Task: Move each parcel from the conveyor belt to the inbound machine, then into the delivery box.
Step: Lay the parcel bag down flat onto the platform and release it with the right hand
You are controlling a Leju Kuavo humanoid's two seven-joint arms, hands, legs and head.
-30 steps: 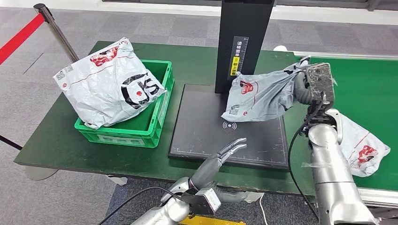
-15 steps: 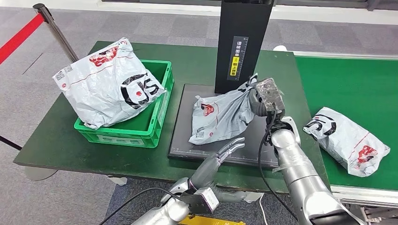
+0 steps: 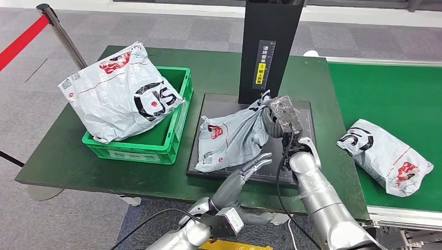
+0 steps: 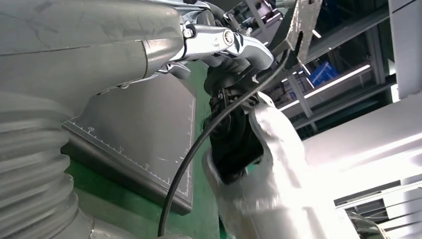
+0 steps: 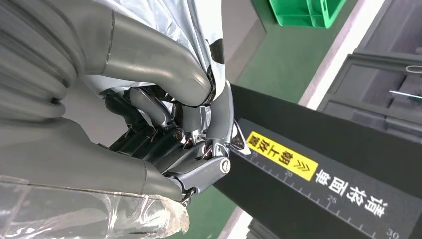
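Grey parcel [image 3: 229, 138] lying crumpled on the black scanner plate [image 3: 219, 112] of the inbound machine, its far end bunched and gripped by the right hand [image 3: 276, 120]; the bulk of the bag sags toward the plate's near left corner, its red logo facing up. In the right wrist view the fingers [image 5: 164, 134] are curled tight into the bag's folds [image 5: 199, 30], with the machine's black column [image 5: 318, 169] and its yellow label just beyond. The column [image 3: 268, 49] rises from the far edge of the plate, directly behind the hand. The left hand [image 3: 245, 174] hovers at the plate's near edge, fingers straight and slightly apart, holding nothing, its tips near the parcel's lower edge; whether they touch it cannot be told. A second parcel [image 3: 385, 156] lies on the green conveyor belt [image 3: 385, 88] to the right, apart from the machine. To the left, a green delivery box [image 3: 156, 146] stands on the green table [image 3: 62, 151] and holds a large third parcel [image 3: 117, 91], which overhangs its left rim. A red barrier strap [image 3: 21, 44] and post [image 3: 60, 28] stand at far left.
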